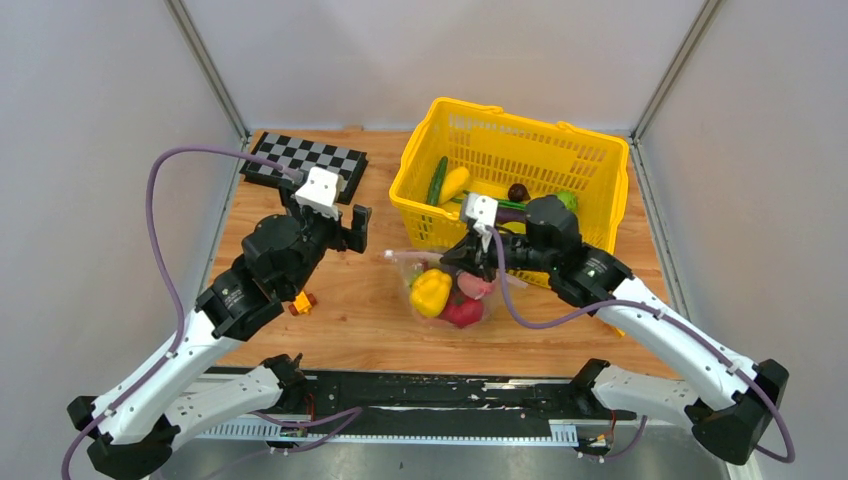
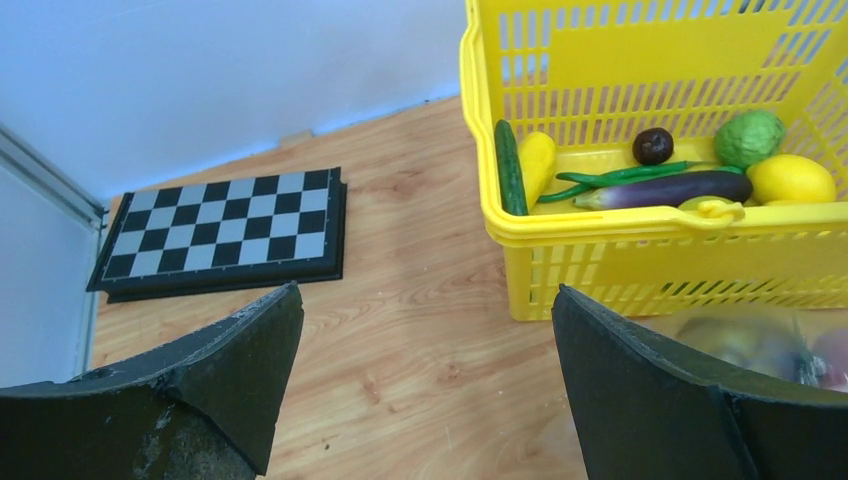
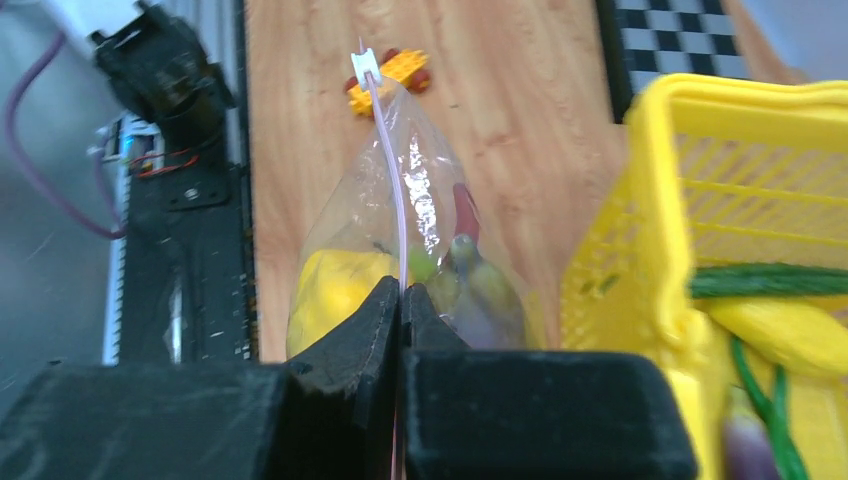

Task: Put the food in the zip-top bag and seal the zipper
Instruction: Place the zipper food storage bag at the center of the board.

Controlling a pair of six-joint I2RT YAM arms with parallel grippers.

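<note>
Black and pale squares mark the checkerboard (image 1: pixel 305 160), which lies flat on the wooden counter (image 1: pixel 350 320) well to the left of the yellow basket (image 1: pixel 520 150). My left gripper (image 2: pixel 428 330) hangs over bare wood between that board and the basket. Its jaws are spread wide and hold nothing. An orange toy block (image 1: pixel 302 302) sits on the counter further from the basket, toward the arm bases.

Just beside the basket's near wall is the zip-top bag (image 1: pixel 450 295), bulging with food. I can make out a yellow pepper (image 1: pixel 431 291), a red piece (image 1: pixel 462 312) and a pink one (image 1: pixel 477 285) through the plastic. In the right wrist view the zipper (image 3: pixel 385 150) runs as a thin pink line from the white slider (image 3: pixel 365 62) straight into my right gripper (image 3: pixel 402 300), whose jaws are clenched on the strip near its middle. I cannot tell how much of the strip is closed.

More food lies inside the basket: a green cucumber (image 2: pixel 509 165), a purple eggplant (image 2: pixel 670 188), a dark round piece (image 2: pixel 653 146), a bumpy green one (image 2: pixel 748 137) and a lemon-yellow one (image 2: pixel 790 178).
</note>
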